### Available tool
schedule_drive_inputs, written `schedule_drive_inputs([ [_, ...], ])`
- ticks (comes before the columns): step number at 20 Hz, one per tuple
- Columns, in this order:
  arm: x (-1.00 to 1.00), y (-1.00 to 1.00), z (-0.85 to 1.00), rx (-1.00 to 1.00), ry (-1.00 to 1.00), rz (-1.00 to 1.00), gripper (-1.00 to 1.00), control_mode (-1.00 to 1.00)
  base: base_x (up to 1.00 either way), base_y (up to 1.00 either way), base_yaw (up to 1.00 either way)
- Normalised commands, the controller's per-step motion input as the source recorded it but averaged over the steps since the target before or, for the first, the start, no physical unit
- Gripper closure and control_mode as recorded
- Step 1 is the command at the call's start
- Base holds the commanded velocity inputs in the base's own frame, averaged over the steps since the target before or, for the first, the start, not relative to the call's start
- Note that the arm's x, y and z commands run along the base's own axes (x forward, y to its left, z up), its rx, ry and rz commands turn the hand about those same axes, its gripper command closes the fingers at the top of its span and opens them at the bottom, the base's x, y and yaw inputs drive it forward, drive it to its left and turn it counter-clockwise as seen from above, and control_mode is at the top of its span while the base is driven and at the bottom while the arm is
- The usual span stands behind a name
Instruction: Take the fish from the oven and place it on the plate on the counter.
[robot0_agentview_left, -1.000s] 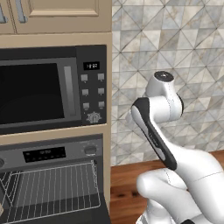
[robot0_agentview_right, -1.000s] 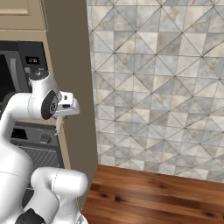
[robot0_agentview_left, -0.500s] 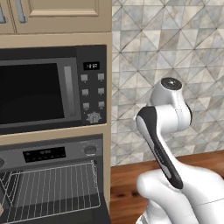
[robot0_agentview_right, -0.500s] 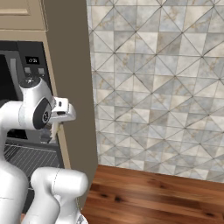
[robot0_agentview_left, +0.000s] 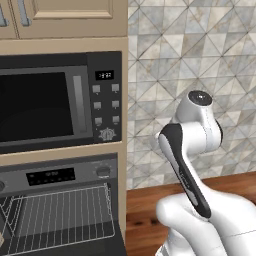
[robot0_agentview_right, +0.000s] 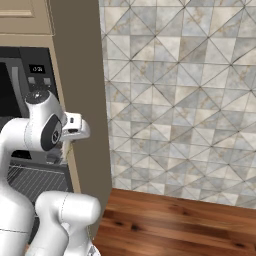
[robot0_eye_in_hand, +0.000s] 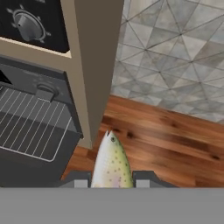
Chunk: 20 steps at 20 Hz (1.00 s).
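Fish (robot0_eye_in_hand: 111, 165) between fingers (robot0_eye_in_hand: 78, 180) (floor (robot0_eye_in_hand: 166, 140) beyond).

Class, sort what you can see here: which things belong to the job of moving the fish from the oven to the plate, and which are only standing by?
Part of the job:
- slim silvery-beige fish, held between the gripper fingers
- black and steel oven, wire rack showing

Standing by:
- reddish-brown wood floor
- black microwave-like unit with button panel
- grey triangle-patterned wall tiles
- beige upper cabinets

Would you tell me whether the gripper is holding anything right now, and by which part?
Yes: the gripper holds the fish, clamped at its lower body between the fingertips; its pointed end sticks out ahead.
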Motion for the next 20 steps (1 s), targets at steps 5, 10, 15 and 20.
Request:
schedule_drive_inputs([
  [5,-0.11,-0.16,0.21,0.06,-0.02,0.0,1.0,-1.0,0.0,0.0,0.0],
  [10,-0.56,0.0,0.17,0.05,-0.07,0.0,1.0,-1.0,0.0,0.0,0.0],
  [15,-0.46,0.02,0.13,0.02,-0.09,0.0,1.0,1.0,-0.33,0.07,0.0],
  [20,0.0,0.0,0.0,0.0,0.0,0.0,1.0,1.0,-0.74,0.38,0.02],
])
